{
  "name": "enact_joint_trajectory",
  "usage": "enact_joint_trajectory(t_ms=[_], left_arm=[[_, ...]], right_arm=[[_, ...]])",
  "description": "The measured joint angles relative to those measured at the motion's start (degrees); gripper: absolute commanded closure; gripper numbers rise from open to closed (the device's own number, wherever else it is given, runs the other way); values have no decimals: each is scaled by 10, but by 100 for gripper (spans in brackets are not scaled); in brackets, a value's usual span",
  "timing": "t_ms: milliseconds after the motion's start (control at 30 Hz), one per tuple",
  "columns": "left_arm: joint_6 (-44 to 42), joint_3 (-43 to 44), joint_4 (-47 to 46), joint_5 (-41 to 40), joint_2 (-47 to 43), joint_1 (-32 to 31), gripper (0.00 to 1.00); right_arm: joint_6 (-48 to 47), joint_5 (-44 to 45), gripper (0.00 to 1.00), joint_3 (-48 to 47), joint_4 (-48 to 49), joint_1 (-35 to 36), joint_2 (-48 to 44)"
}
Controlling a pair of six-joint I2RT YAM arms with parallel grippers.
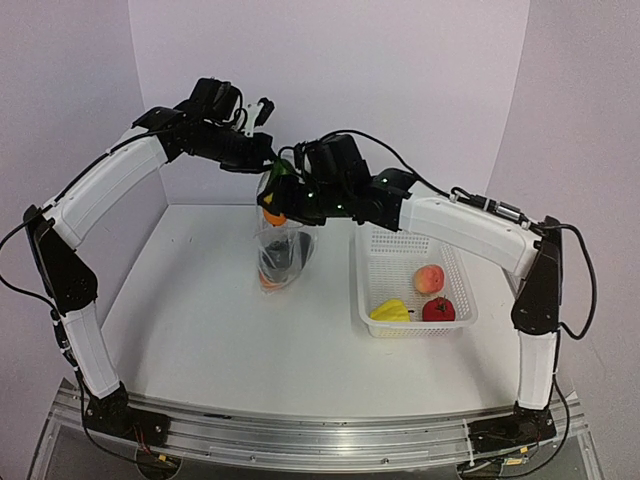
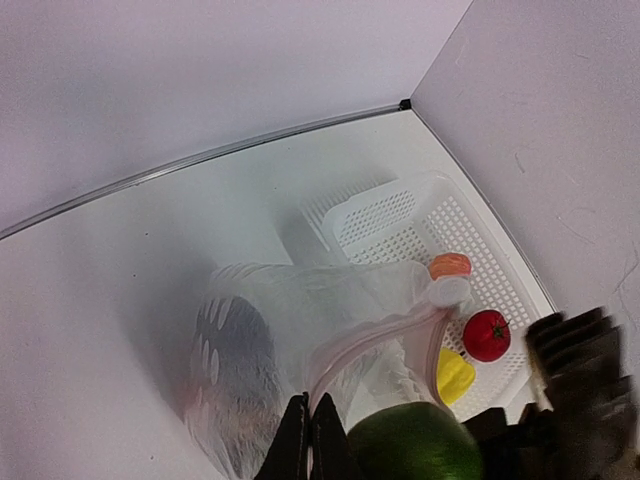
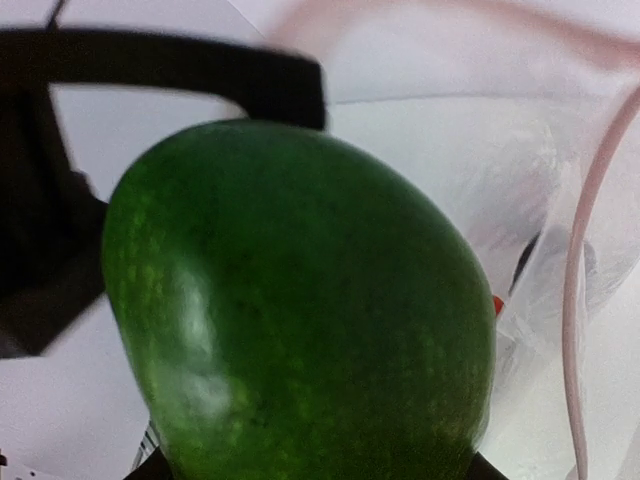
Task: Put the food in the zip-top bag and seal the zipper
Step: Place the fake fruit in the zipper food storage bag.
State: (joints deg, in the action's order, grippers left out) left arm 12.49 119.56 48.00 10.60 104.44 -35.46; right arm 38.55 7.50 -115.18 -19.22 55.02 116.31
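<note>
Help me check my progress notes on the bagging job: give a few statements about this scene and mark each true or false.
1. The right gripper holds the mango at the mouth of the bag. True.
2. The basket is empty. False: a peach, a pepper and an apple lie in it.
3. The left gripper is shut on the bag's top edge. True.
4. The bag lies flat and sealed. False: it is held upright with its mouth open.
</note>
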Motion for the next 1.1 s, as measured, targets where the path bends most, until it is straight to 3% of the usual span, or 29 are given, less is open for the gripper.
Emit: enact_joint_trajectory(t_ms=[100, 233, 400, 833, 1100], left_arm=[[0, 4, 0, 1, 0, 0, 100], [0, 4, 1, 2, 0, 0, 100], [0, 4, 2, 2, 0, 0, 100], [0, 4, 1, 1, 0, 0, 100], [25, 4, 1, 23, 0, 16, 100]], right_arm=[[-11, 4, 49, -9, -46, 0, 21], [-27, 11, 26, -28, -106, 0, 44], [-62, 30, 11, -84, -166, 0, 53], [-169, 31, 4, -205, -225, 0, 48], [-196, 32, 4, -211, -250, -10, -30]])
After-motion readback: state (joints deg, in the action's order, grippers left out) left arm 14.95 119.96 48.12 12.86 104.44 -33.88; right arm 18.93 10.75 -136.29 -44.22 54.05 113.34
